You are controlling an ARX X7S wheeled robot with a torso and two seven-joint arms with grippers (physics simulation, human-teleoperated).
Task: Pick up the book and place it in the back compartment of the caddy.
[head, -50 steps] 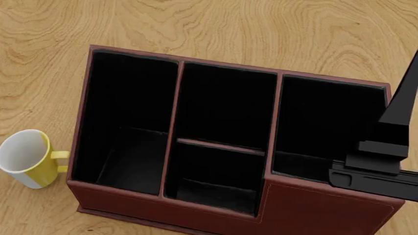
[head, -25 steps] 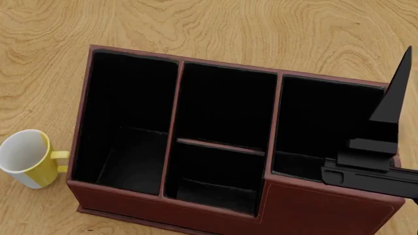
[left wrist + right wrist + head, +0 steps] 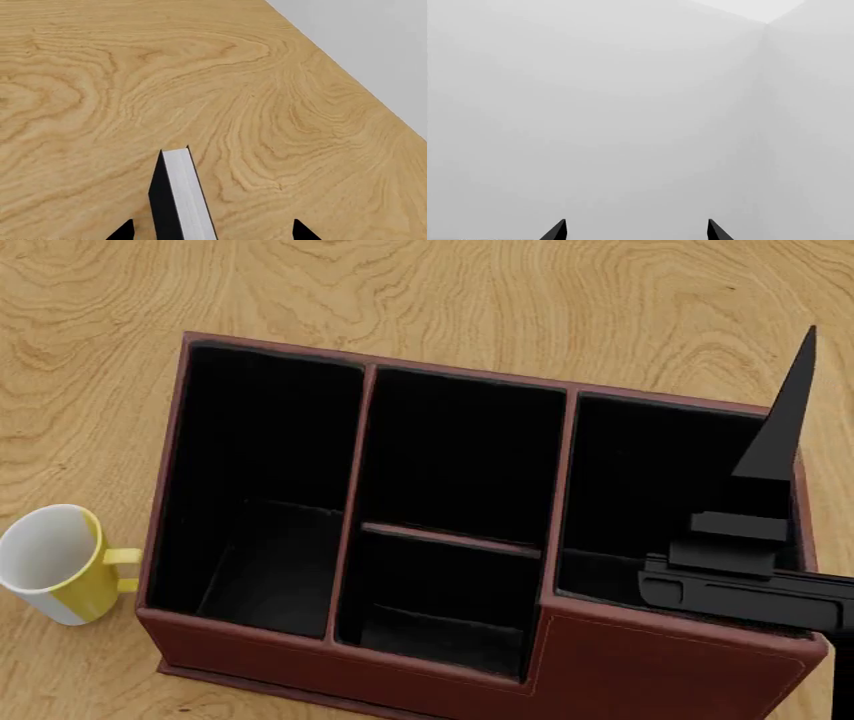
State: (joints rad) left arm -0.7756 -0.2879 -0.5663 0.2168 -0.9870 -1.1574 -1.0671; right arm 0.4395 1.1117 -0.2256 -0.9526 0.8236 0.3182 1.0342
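The book (image 3: 787,420), slim and black, is on the table, out of the head view. My right gripper (image 3: 731,530) comes in from the right edge of the head view and my left gripper is open, with the book between its fingertips. Seen from the left wrist, the book (image 3: 183,200) shows white page edges and runs out between the fingertips (image 3: 127,231) of that gripper (image 3: 211,232), on bare wood. The back compartment (image 3: 441,610) is the larger black cell above the low divider in the middle column. My right gripper (image 3: 636,232) has its tips apart, holds nothing and faces a grey wall.
A yellow and white mug (image 3: 54,562) stands on the wooden table (image 3: 467,300), just left of the caddy. The caddy's larger middle cell (image 3: 465,455) and two long side cells (image 3: 254,480) hold nothing. In the left wrist view the table edge (image 3: 347,75) runs diagonally.
The empty right gripper has moved left, from the head view's right edge to over the caddy's right side cell. The caddy and mug have not moved.
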